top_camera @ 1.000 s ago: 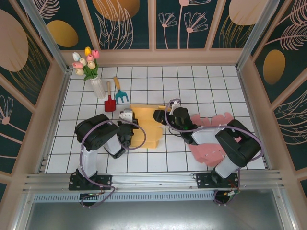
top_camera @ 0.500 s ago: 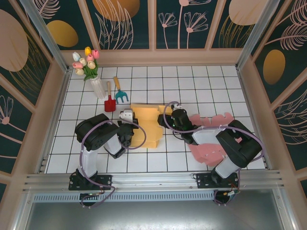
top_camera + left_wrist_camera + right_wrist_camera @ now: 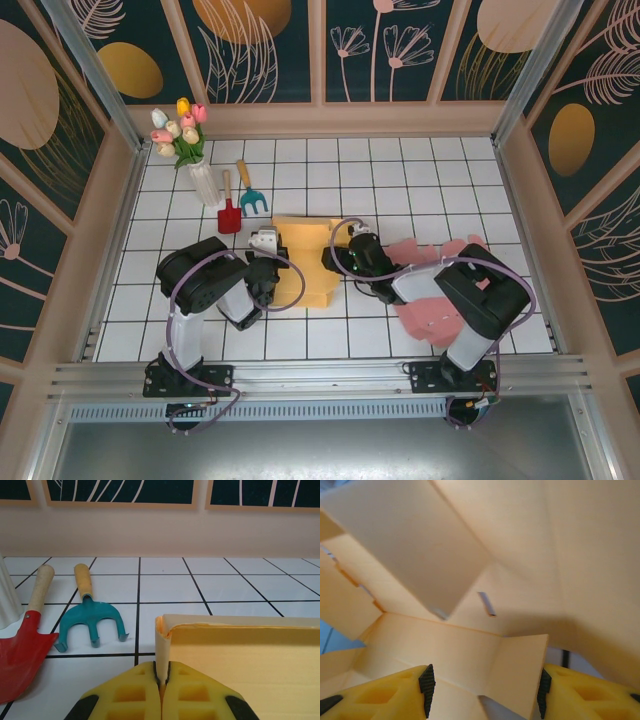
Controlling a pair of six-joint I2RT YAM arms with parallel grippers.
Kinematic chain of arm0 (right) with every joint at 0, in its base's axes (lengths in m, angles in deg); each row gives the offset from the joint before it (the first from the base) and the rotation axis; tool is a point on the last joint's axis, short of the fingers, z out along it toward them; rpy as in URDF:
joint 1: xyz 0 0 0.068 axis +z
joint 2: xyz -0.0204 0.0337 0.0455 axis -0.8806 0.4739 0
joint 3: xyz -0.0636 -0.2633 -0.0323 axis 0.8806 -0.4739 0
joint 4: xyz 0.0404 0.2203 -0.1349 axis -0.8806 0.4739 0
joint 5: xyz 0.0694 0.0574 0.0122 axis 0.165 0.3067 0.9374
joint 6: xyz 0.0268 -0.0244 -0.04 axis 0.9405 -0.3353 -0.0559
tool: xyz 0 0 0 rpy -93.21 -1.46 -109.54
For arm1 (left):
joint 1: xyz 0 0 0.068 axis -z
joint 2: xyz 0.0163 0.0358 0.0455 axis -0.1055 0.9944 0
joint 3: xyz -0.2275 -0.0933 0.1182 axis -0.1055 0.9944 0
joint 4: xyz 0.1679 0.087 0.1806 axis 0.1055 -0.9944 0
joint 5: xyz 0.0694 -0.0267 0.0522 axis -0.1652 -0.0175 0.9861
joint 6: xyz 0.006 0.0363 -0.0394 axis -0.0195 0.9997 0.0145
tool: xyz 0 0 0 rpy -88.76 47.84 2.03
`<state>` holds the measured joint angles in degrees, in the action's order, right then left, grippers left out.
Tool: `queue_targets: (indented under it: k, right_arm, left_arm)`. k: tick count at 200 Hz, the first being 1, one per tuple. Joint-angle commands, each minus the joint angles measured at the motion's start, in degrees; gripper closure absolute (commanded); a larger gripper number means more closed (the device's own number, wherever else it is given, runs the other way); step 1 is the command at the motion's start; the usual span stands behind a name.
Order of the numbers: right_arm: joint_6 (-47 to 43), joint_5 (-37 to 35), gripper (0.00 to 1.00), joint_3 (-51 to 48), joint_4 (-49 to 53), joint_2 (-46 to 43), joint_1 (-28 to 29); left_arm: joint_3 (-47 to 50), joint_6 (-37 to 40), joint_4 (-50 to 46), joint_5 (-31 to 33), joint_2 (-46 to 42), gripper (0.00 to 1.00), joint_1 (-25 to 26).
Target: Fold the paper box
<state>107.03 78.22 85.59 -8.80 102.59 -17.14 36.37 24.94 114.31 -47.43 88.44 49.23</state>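
The yellow paper box lies partly folded mid-table. My left gripper is at its left side. In the left wrist view the left gripper is shut on the upright edge of a box wall. My right gripper has reached into the box from the right. In the right wrist view the right gripper is open, its pads apart, with a creased flap lying between them. Larger panels of the box rise behind the flap.
A flat pink paper sheet lies under the right arm. At the back left stand a white vase of tulips, a red shovel and a teal rake. In the left wrist view the rake and the shovel lie to the left of the box.
My right gripper has moved down at the box's right edge. The left arm has not moved.
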Motion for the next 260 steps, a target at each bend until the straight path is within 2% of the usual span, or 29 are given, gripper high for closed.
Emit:
queue_targets:
  k: [1, 33, 71, 102, 142, 175, 217, 240, 260]
  right_arm:
    - [-2.9, 1.0, 0.43, 3.4, -2.3, 0.7, 2.5]
    - [-4.5, -0.4, 0.43, 7.4, 0.3, 3.5, 4.6]
    - [-3.3, 0.2, 0.44, 8.3, -0.3, 6.9, 4.5]
    - [-3.5, 0.6, 0.44, 8.0, -0.4, 6.4, 4.6]
    - [-8.8, -0.5, 0.44, 8.1, 6.0, 0.0, 4.6]
    - [-13.5, -5.9, 0.43, 6.0, 16.1, -9.0, 4.6]
    - [-14.8, -13.9, 0.42, 4.3, 25.1, -19.9, 3.3]
    - [-15.3, -18.6, 0.41, 3.9, 27.6, -22.4, -0.2]
    - [-13.6, -19.8, 0.41, 3.2, 28.5, -22.0, -6.3]
  left_arm:
    - [0.0, 0.6, 4.2, -1.3, 1.9, 1.0, 0.4]
    - [-0.1, 0.8, 4.0, -1.5, 1.9, 1.0, 0.5]
    - [-0.3, 1.1, 3.7, -1.5, 1.9, 1.0, 0.6]
    - [-0.4, 1.2, 3.7, -1.5, 2.0, 1.0, 0.6]
    - [-0.9, 1.5, 2.7, -1.4, 2.1, 1.0, 0.7]
    - [-0.7, 1.7, 3.8, -0.6, 2.5, 1.0, 0.8]
    - [-0.7, 1.8, 4.5, -0.6, 2.8, 1.0, 0.9]
    - [-0.3, 2.1, 5.5, -0.8, 2.9, 1.0, 0.9]
    - [0.0, 2.1, 6.0, -0.7, 3.0, 1.0, 0.9]
